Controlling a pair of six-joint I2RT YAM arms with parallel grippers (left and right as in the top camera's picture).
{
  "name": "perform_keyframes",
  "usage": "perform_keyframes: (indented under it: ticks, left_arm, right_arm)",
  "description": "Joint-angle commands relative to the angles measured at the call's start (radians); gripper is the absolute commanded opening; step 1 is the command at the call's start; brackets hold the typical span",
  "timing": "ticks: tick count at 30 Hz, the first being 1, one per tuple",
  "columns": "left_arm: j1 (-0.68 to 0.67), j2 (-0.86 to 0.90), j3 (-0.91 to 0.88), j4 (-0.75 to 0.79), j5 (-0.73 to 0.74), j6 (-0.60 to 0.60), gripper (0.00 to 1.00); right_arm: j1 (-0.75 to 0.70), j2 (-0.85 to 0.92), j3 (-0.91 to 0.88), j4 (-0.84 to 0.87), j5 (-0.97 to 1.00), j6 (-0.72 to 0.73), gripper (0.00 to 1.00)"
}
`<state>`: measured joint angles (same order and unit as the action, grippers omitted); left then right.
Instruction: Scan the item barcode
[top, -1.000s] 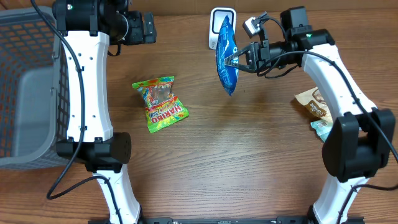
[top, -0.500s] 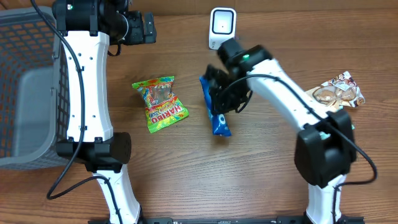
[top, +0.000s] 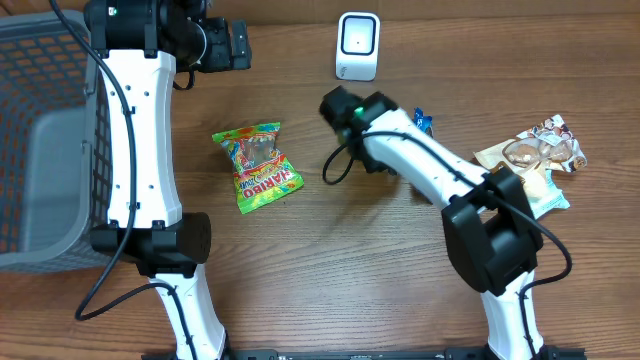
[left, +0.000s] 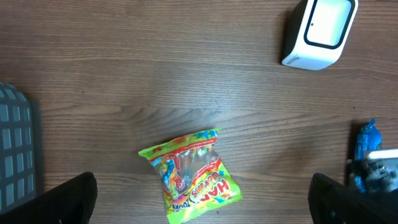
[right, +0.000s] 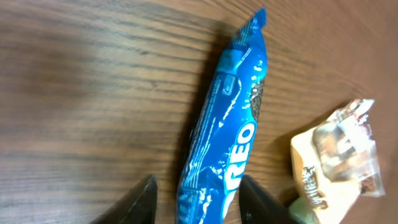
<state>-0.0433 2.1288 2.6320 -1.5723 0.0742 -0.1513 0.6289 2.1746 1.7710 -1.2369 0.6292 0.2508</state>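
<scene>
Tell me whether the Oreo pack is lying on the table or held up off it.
Lying on the table: the Oreo pack rests lengthwise on the wooden table, and the right gripper stands part open above it, not clamping it.

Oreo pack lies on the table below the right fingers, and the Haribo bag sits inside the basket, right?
Not quite: the Haribo bag lies on the table, outside the basket, as the overhead view shows. The Oreo pack does lie below the right fingers.
</scene>
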Motion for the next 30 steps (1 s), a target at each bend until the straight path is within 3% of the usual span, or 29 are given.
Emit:
perform_keyframes:
  ticks: [1,3,6,7,9,10,30]
  left_arm:
    - [0.004,0.01,0.005,0.002,-0.003,-0.003,1.0]
    - [0.004,0.01,0.005,0.002,-0.003,-0.003,1.0]
    - [0.004,0.01,0.005,0.002,-0.003,-0.003,1.0]
    - [0.004,0.01,0.005,0.002,-0.003,-0.003,1.0]
    - [0.003,0.01,0.005,0.002,-0.003,-0.003,1.0]
    - [0.003,0.01,0.005,0.002,-0.003,-0.003,1.0]
    - [0.003,0.01,0.005,0.002,-0.003,-0.003,1.0]
  right_arm:
    - [0.033,-0.013,0.018,-0.037,0.076,0.084,0.61]
    - [0.015,-0.014,0.032,-0.078,0.045,0.182,0.68]
    - [-0.05,-0.024,0.063,-0.101,-0.143,0.135,0.68]
    - [-0.074,-0.029,0.068,-0.101,-0.227,0.094,0.65]
    - [-0.133,-0.035,0.068,-0.108,-0.425,-0.007,0.44]
    - [-0.145,-0.035,0.063,-0.111,-0.449,-0.021,0.42]
    - [-0.097,-0.031,-0.202,0.029,-0.072,-0.012,0.47]
